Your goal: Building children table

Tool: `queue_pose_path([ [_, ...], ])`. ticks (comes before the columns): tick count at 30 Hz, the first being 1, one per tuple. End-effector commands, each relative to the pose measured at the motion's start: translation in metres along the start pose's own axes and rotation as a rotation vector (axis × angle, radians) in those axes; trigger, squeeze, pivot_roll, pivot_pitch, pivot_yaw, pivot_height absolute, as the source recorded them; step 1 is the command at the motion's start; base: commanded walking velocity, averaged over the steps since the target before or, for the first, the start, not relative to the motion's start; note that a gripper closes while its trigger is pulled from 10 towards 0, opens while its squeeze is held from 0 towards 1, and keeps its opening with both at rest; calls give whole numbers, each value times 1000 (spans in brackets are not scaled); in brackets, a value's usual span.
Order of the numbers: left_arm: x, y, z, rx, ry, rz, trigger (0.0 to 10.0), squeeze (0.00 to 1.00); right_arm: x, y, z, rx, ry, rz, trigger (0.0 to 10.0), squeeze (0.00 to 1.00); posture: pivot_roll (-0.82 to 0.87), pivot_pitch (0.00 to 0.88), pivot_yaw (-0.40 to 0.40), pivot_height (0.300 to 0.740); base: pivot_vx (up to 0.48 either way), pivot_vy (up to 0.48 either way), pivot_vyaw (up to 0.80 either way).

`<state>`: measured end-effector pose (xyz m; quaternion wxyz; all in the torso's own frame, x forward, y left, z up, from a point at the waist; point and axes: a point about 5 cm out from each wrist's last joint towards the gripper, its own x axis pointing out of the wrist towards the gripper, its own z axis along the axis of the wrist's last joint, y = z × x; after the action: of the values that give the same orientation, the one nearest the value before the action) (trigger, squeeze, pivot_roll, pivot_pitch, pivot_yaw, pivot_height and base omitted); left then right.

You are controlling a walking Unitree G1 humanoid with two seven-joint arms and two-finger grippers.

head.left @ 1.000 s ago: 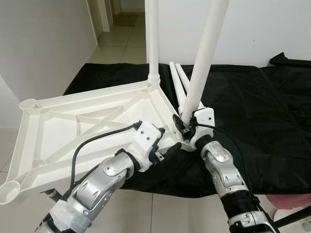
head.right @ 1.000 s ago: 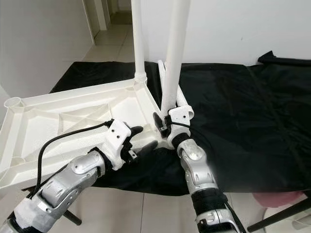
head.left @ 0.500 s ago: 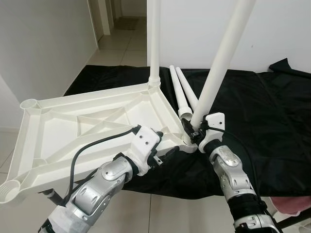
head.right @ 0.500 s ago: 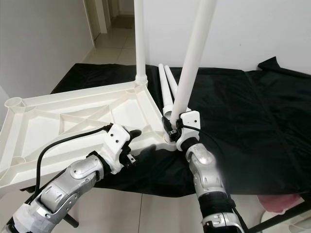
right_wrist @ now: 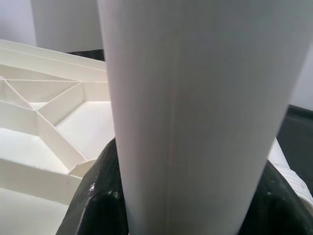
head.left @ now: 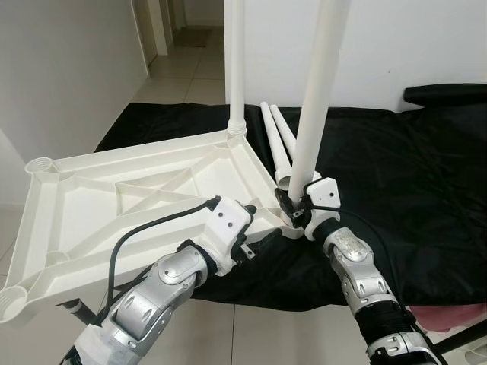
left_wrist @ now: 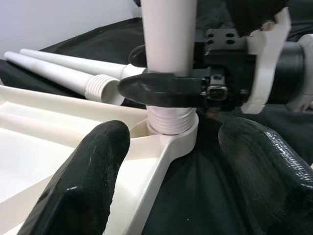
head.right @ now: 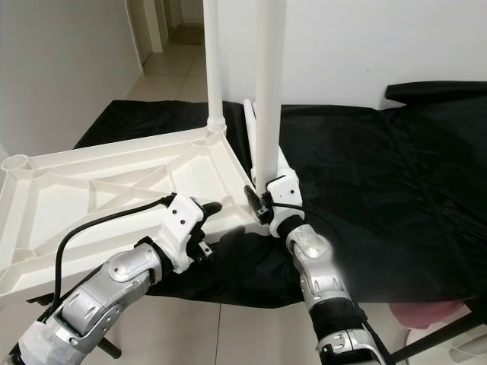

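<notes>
Fingers of the right gripper [left_wrist: 168,90] clench the white plastic table leg [head.left: 316,99] just above its corner socket in the upturned white ribbed plastic tabletop [head.left: 114,201]. Beside that socket the left gripper [head.left: 262,242] hangs spread wide, straddling the tabletop's edge. Two loose white legs [head.left: 275,137] lie on black cloth [head.left: 396,175] behind the socket.

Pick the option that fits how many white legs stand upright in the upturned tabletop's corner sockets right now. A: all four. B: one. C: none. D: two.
D: one leg stands in the far corner socket and a second leg, clamped by the right tool, stands in the near corner socket of the tabletop; two spare legs lie on the black cloth.
</notes>
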<state>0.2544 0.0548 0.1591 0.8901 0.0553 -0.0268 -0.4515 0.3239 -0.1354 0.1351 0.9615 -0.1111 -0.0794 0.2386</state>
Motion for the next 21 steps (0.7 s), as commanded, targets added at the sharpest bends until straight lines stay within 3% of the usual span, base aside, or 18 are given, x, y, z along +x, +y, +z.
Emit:
queue_pose_path([
  [1, -2, -1, 0, 5, 10, -51, 10000, 0, -10, 7, -25, 21, 116, 36, 10000, 0, 33, 25, 34, 740, 0, 0, 0],
  [8, -2, 2, 2, 10, 9, -44, 10000, 0, -17, 3, -34, 199, 122, -5, 10000, 0, 29, 39, 42, 740, 0, 0, 0],
  [21, -3, 3, 1, 14, 15, -43, 10000, 0, -10, 7, -39, 323, 161, -27, 10000, 0, 34, 43, 47, 740, 0, 0, 0],
])
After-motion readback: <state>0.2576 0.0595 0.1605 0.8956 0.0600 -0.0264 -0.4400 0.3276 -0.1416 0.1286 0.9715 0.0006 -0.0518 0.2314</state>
